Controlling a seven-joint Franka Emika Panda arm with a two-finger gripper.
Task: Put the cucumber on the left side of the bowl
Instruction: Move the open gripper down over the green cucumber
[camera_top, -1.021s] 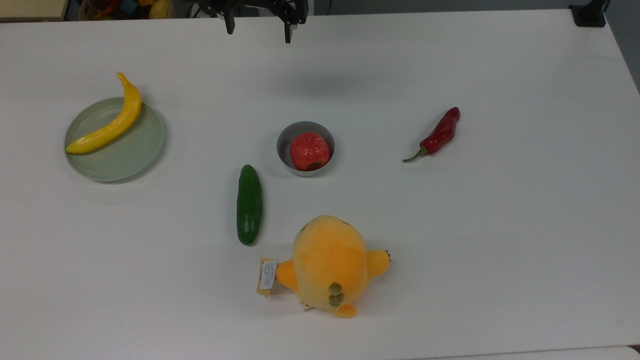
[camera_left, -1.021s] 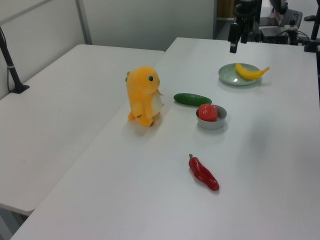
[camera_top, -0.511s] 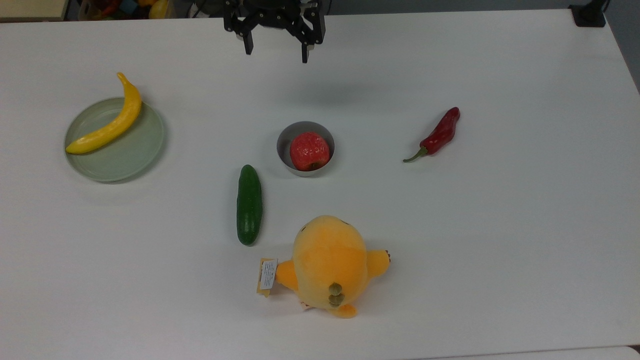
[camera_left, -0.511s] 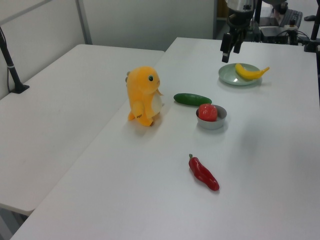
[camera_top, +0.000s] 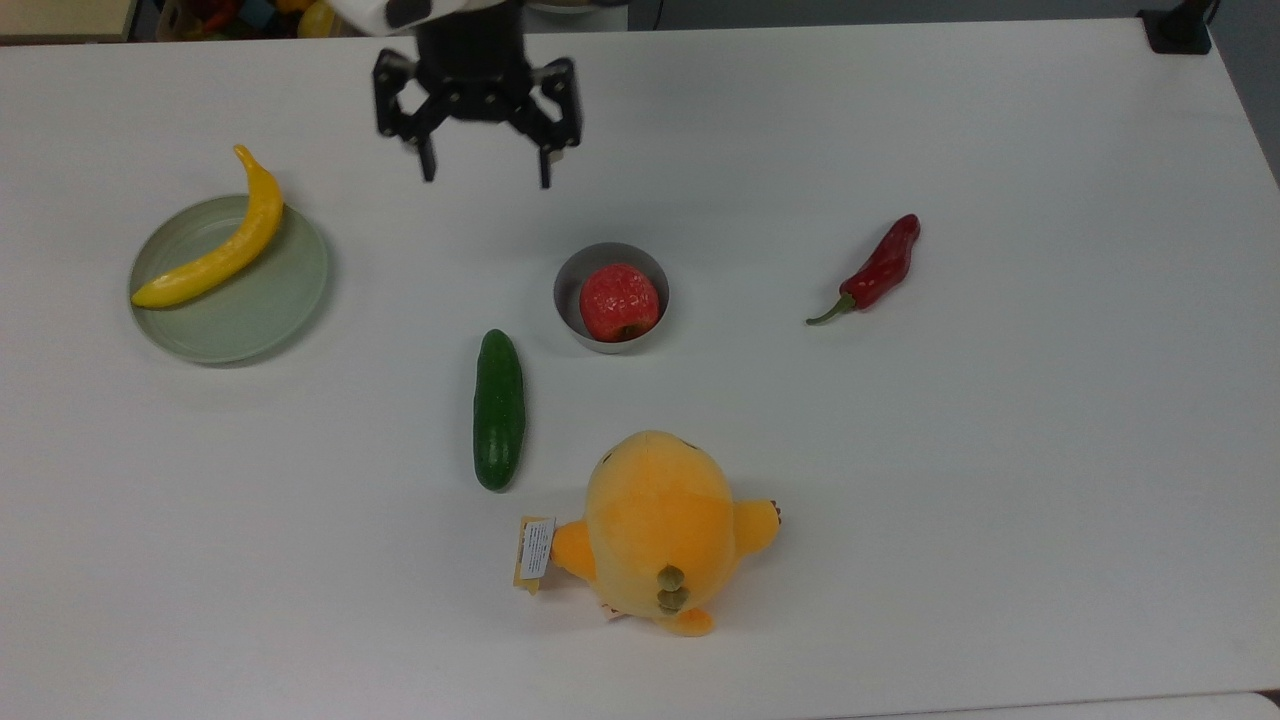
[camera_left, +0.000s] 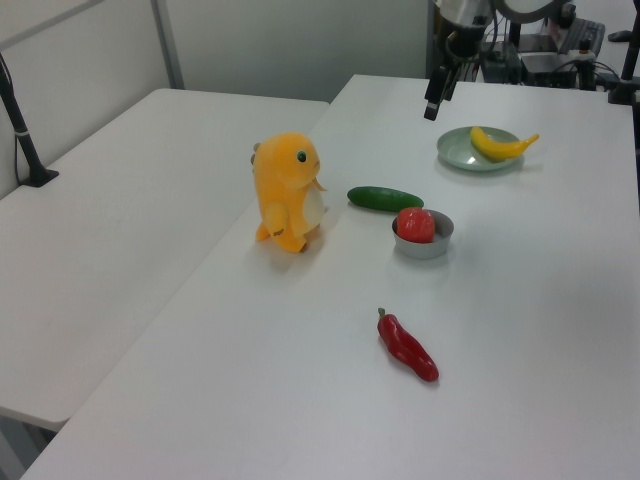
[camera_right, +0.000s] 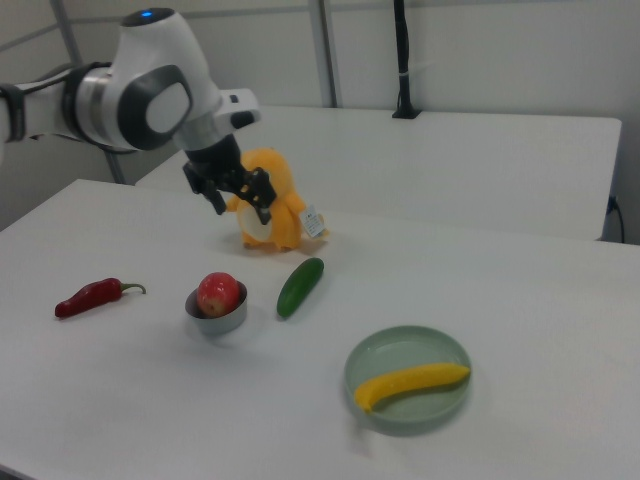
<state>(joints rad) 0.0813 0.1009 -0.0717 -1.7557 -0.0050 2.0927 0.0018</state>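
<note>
- The black two-fingered pincer is coming in from the far edge of the white surface, lower in the top view than it was a second ago and drifting towards the top view's left; its fingers are spread wide and holding nothing.
- The dark green, smooth, straight cucumber is lying untouched, well ahead of the pincer and almost in line with it in the top view, hence the approach seems to be aiming at it.
- The small round grey metal-looking bowl, carrying a red apple-like fruit, is sitting between the pincer and the cucumber, slightly off to the top view's right of the pincer.
- Nothing on the surface is shifting; only the arm is moving.
- I judge the reach as under way, with the grasp not yet begun.
- The orange plush toy is standing just beyond the cucumber's far end, so the descent is wanting care there.
</note>
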